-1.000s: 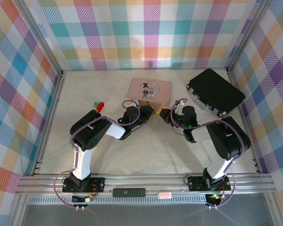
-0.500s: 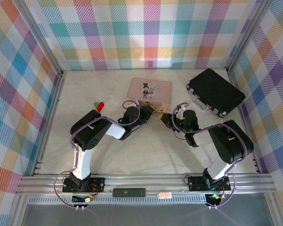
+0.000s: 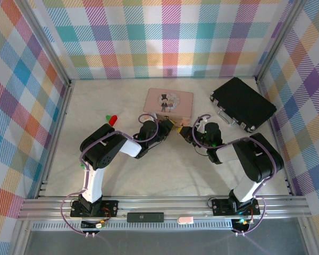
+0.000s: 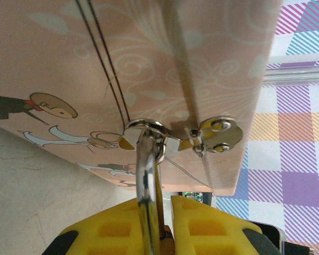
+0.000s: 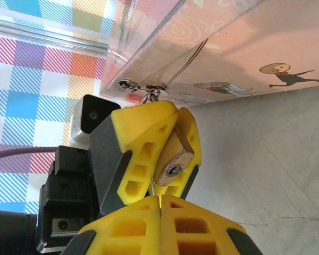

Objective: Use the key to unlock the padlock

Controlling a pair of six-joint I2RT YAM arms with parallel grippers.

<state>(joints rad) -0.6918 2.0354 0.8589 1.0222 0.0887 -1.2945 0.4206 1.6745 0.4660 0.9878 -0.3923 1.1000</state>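
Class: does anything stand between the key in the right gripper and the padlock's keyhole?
Nothing visible does. The key, pinched in the right gripper, points up at the padlock, whose keyhole face is bare, with open air between. The left gripper clamps only the padlock's sides.

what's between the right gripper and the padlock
The key, a thin silvery sliver sticking up from the shut right gripper toward the padlock, its tip close to the keyhole. The right wrist view shows it.

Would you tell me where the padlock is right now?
In the right wrist view, the padlock sits mid-frame, clamped in the left gripper, hanging from the clasp of the box, just above the key in the right gripper.
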